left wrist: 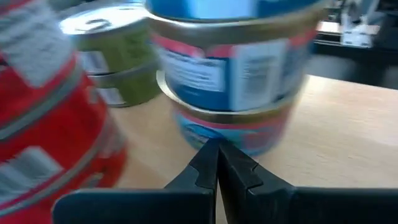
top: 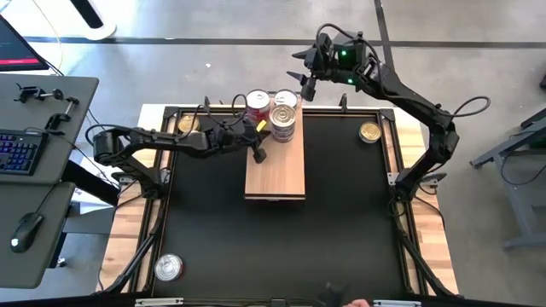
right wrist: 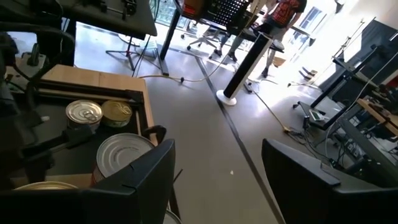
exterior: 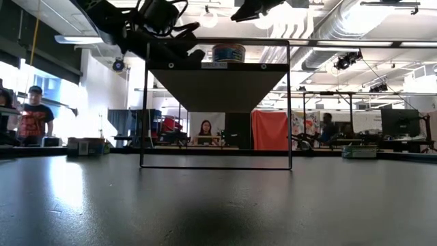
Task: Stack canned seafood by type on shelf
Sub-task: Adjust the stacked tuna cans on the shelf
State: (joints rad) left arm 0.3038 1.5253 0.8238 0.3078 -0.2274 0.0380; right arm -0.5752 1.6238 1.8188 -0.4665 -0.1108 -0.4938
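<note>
The light-wood shelf (top: 275,170) lies on the black mat. At its far end stand a red tin (top: 258,104), a silver-lidded tin (top: 286,100) and a stack of two blue-labelled tins (top: 282,122). My left gripper (top: 258,153) is shut and empty over the shelf's left edge. In the left wrist view it (left wrist: 217,163) points at the blue stack (left wrist: 233,68), with the red tin (left wrist: 43,124) and green-labelled tins (left wrist: 118,56) beside it. My right gripper (top: 305,82) is open and empty, high over the table's far edge beyond the tins, and it also shows in the right wrist view (right wrist: 217,180).
A gold-lidded tin (top: 369,132) lies on the mat at the far right. Another gold-lidded tin (top: 188,124) lies at the far left, and a red tin (top: 169,268) at the near left corner. A desk with a keyboard (top: 21,153) stands left of the table. People sit in the room behind.
</note>
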